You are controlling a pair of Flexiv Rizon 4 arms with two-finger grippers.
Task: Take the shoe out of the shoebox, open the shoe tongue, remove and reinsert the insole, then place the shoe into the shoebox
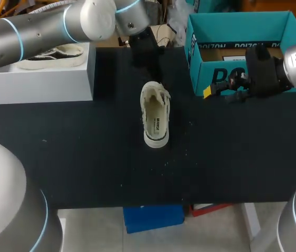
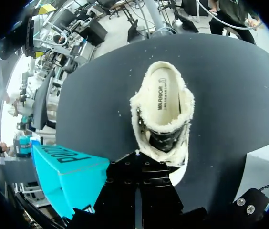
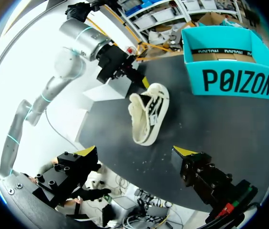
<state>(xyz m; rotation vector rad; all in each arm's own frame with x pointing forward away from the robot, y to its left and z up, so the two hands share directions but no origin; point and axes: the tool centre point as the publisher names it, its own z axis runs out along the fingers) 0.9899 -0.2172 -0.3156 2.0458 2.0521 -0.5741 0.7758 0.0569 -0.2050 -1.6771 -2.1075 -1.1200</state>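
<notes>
A cream fleece-lined shoe (image 1: 155,116) stands on its sole in the middle of the black table, heel toward the front edge, with its insole (image 2: 164,95) showing inside. My left gripper (image 1: 152,71) hangs over the shoe's toe end. In the left wrist view this gripper (image 2: 137,160) is shut just at the toe, and I see nothing between its black fingers. The teal shoebox (image 1: 242,47) stands open at the back right. In front of the box my right gripper (image 1: 219,88) is wide open and holds nothing. From its wrist view the shoe (image 3: 149,114) lies well ahead of the right gripper (image 3: 136,151).
A white box (image 1: 43,79) at the back left carries a second shoe (image 1: 53,55) on top. The teal shoebox (image 3: 230,81) sits to the right of the shoe, and bare black tabletop (image 1: 85,163) stretches in front of it.
</notes>
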